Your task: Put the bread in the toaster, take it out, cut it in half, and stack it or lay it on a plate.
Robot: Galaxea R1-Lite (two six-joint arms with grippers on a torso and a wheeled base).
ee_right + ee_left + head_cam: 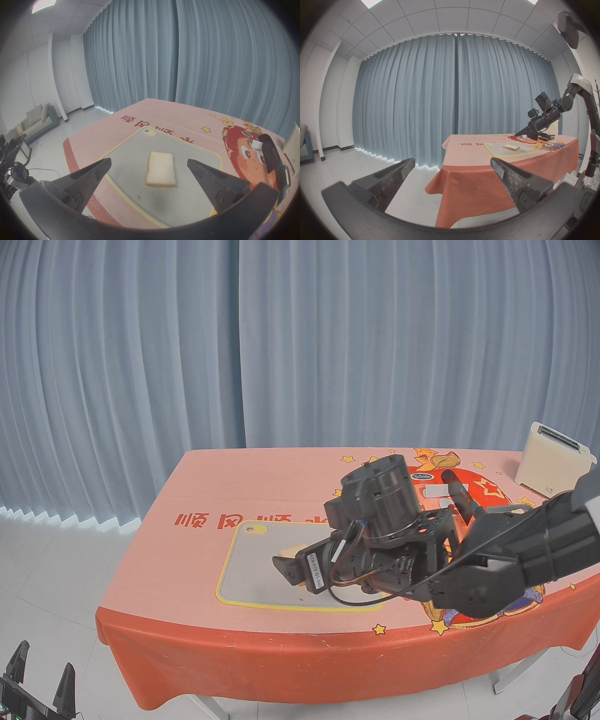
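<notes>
Right end effector (148, 162) near bread (161, 168), toaster (553, 462) apart

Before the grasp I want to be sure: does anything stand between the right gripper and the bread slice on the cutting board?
Nothing visible does. The open right gripper hangs above the bread, which lies flat and alone on the cutting board, with only air between them.

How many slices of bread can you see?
1. The bread slice lies flat in the middle of the cutting board. Another could be hidden inside the toaster at the table's far right corner.
</notes>
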